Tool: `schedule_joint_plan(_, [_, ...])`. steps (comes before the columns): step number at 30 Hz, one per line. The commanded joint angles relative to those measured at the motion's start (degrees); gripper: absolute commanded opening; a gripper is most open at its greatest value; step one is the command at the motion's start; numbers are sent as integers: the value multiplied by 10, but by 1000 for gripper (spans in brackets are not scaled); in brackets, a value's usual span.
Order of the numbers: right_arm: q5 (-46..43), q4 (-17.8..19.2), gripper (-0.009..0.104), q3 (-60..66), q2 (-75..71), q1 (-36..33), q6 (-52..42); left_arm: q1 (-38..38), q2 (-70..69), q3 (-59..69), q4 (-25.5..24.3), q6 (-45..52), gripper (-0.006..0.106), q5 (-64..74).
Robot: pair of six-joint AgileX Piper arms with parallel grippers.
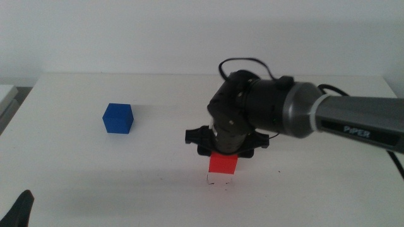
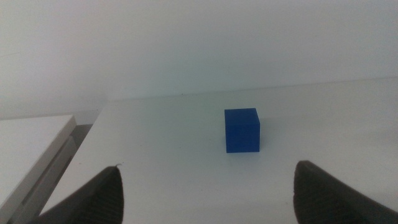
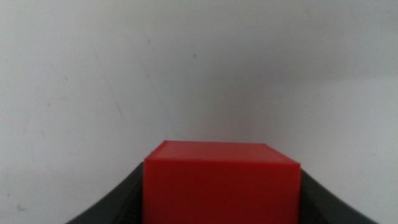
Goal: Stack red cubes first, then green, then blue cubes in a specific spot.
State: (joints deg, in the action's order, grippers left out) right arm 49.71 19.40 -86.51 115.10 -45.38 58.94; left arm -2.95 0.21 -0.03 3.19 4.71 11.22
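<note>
Here, two cubes are showing in all: one red cube (image 1: 223,164) and one blue cube (image 1: 118,118). No third colour is appearing in any of the three views.

The right gripper (image 1: 223,153) is reaching in from the right side of the middle view on its dark grey Piper arm (image 1: 328,120), pointing down at a slant, and its jaws are pinching the red cube from both sides. In the right wrist view the red cube (image 3: 222,183) is sitting squarely between the two dark jaws, filling the gap between them. Below the cube in the middle view a small white patch with dark marks (image 1: 218,180) is showing on the tabletop; whether the cube is touching the table there cannot be told.

The blue cube is resting alone on the table, well apart from the red one, toward the left. The left gripper (image 2: 208,196) is waiting at the near left edge of the table, facing the blue cube (image 2: 242,130), with its jaws spread wide and holding nothing.

The surface is a plain white table (image 1: 95,176) with faint scratches, and a plain white wall (image 1: 189,31) is standing behind it.
</note>
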Motion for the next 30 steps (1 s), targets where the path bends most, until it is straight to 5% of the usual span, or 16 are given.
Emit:
schedule_joint_plan(1, [-1,23,-1,3,6,-9,7,1,-2,0,3,-2,94,-8])
schedule_joint_plan(24, [-13,41,3,2,49,-14,23,1,-2,0,3,-2,94,-8])
schedule_joint_plan(25, [-13,27,50,2,49,-14,21,1,-2,0,3,-2,94,-8])
schedule_joint_plan(30, [-5,14,86,0,23,-14,-28,1,-2,0,3,-2,94,-8])
